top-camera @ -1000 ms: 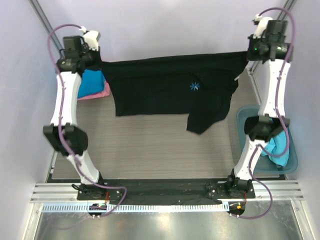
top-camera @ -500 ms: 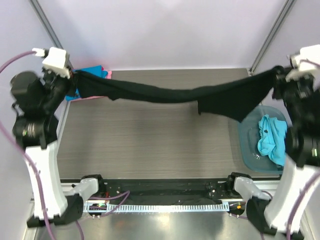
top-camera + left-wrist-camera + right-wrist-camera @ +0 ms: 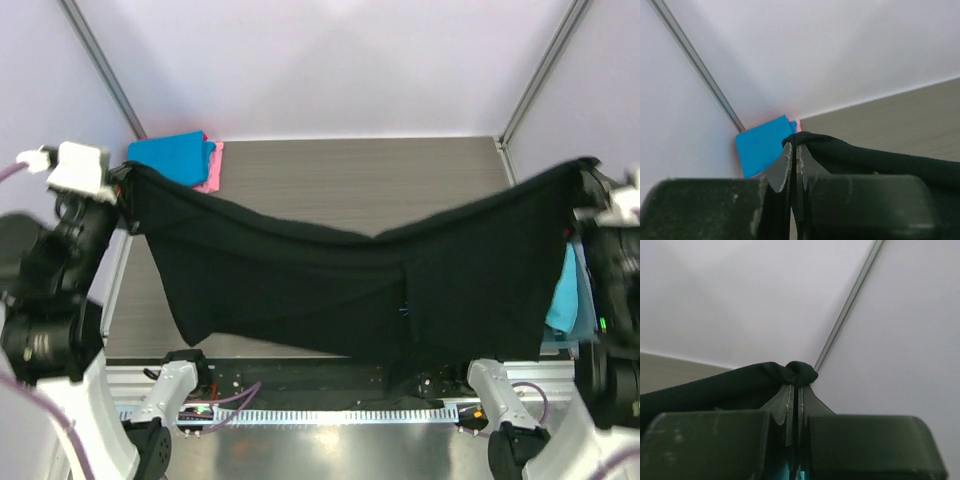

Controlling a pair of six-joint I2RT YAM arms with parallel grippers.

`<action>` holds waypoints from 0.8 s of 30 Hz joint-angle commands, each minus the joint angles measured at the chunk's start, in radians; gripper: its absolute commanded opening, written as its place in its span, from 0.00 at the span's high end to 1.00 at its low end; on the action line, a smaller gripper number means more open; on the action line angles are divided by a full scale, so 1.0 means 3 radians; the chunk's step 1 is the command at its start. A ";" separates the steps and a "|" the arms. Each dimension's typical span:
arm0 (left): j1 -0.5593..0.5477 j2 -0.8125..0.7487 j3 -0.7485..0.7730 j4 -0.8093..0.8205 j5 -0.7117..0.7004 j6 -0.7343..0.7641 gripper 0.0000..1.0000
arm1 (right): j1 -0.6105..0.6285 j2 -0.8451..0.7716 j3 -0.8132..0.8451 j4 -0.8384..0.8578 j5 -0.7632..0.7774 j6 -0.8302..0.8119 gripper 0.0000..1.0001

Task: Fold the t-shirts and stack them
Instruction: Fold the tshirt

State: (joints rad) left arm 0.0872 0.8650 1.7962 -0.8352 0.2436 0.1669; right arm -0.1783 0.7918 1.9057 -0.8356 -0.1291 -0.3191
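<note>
A large black t-shirt (image 3: 330,290) hangs in the air, stretched between both arms and sagging in the middle, its hem over the near edge of the table. My left gripper (image 3: 125,180) is shut on its left corner (image 3: 802,142); the jaws pinch the cloth (image 3: 794,150). At the right, my right gripper (image 3: 580,175) is shut on the other corner, a bunched knot of black cloth (image 3: 800,372). A folded bright blue t-shirt (image 3: 172,155) lies on a pink one (image 3: 212,172) at the far left corner, also in the left wrist view as the blue t-shirt (image 3: 762,147). A turquoise t-shirt (image 3: 565,300) shows behind the black one at the right.
The grey wood-grain table (image 3: 360,180) is walled by pale panels with metal corner posts (image 3: 100,70). The teal tub is mostly hidden behind the hanging shirt at the right. The arm bases (image 3: 180,385) sit on the rail at the near edge.
Both arms have drawn up and toward the near edge, lifting the black t-shirt higher above the table; it now hangs as a wide curtain.
</note>
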 commanded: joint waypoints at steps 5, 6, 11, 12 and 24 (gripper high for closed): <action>0.0021 0.0869 -0.0699 0.0334 0.0169 0.0052 1.00 | 0.0006 0.1026 -0.0839 0.0520 -0.0331 -0.0015 0.99; 0.0021 0.1062 -0.0786 0.0375 0.0226 0.0052 1.00 | 0.0006 0.1093 -0.0946 0.0571 -0.0473 -0.0010 0.99; -0.0024 0.1886 -0.1063 0.0509 0.0430 0.0077 1.00 | 0.0027 0.1771 -0.1571 0.0857 -0.0802 0.0036 0.99; -0.0075 0.2039 -0.1068 0.0539 0.0415 0.0108 1.00 | 0.0072 0.1900 -0.1637 0.0908 -0.0787 0.0031 0.99; -0.0255 0.4508 0.0577 0.0493 -0.0055 0.0277 1.00 | 0.0206 0.4457 -0.0212 0.1415 -0.0051 0.0205 0.99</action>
State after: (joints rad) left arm 0.0063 2.1571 1.8465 -0.7067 0.2707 0.2245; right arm -0.1127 2.0686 1.7020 -0.5117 -0.2306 -0.2821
